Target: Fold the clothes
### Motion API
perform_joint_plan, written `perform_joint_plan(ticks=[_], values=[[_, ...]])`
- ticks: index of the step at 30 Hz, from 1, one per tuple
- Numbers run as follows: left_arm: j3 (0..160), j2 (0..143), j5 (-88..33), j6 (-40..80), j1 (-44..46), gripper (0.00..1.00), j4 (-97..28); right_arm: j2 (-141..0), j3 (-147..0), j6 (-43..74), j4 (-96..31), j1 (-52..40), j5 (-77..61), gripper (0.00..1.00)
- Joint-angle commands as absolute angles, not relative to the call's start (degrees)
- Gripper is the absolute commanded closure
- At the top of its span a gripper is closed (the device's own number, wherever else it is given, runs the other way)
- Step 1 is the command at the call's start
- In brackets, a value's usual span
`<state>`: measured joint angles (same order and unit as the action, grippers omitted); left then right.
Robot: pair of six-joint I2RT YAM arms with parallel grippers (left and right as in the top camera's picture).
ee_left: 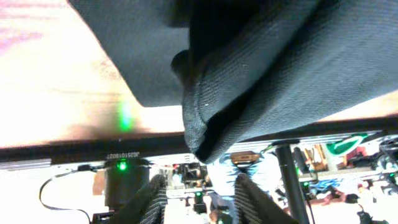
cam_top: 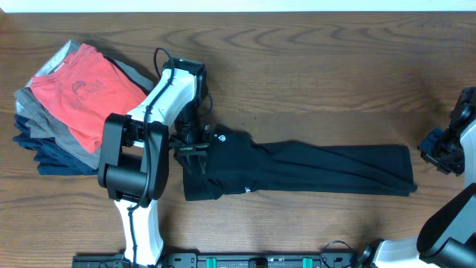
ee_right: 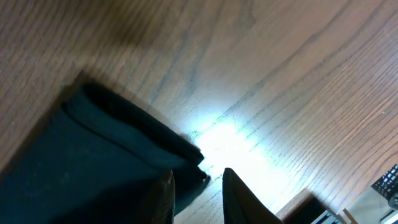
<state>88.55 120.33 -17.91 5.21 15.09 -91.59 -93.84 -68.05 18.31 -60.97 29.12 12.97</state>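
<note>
Though parted, gripping nothing: left gripper [ee_left: 199, 198] jaws at the logo [cam_top: 218, 136] end of the black garment [cam_top: 320, 165], right gripper [ee_right: 198, 190] jaws beside its other end. Stretched long across the counter [cam_top: 312, 74], near a stack of folded clothes [cam_top: 71, 100] topped in red.

clothes [cam_top: 312, 167]: black, folded into a long strip
pose: flat, crosswise before me
logo [cam_top: 219, 136]: white, left end

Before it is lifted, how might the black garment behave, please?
Probably floppy: the black garment lies in soft creases, so it should sag from a grip. Pushed, it would likely bunch rather than slide on the wooden table.
</note>
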Motion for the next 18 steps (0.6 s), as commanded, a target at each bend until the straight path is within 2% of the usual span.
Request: perform_joint_plan(ticks=[1,9,15,17,18], values=[[88.4,120.4,-16.8,4.7,14.9,0.6,-92.1,-93.6,-67.7,18.4,-61.3,29.6,13.8,0.73],[89.8,118.4,-21.3,4.7,14.9,0.61,-89.1,-93.6,-67.7,15.2,-62.2,29.6,6.1,0.64],[90.5,112.2,-29.0,4.8,15.5,0.59,-71.9,-93.6,-67.7,13.0,-62.2,29.6,1.1,0.62],[90.5,111.6,-29.0,5.0,16.5,0.32,-66.6,-93.6,-67.7,13.0,-62.3,29.6,1.0,0.62],[90.5,111.6,-29.0,5.5,17.1,0.27,-64.8,-93.6,-67.7,13.0,-62.4,29.6,1.1,0.62]])
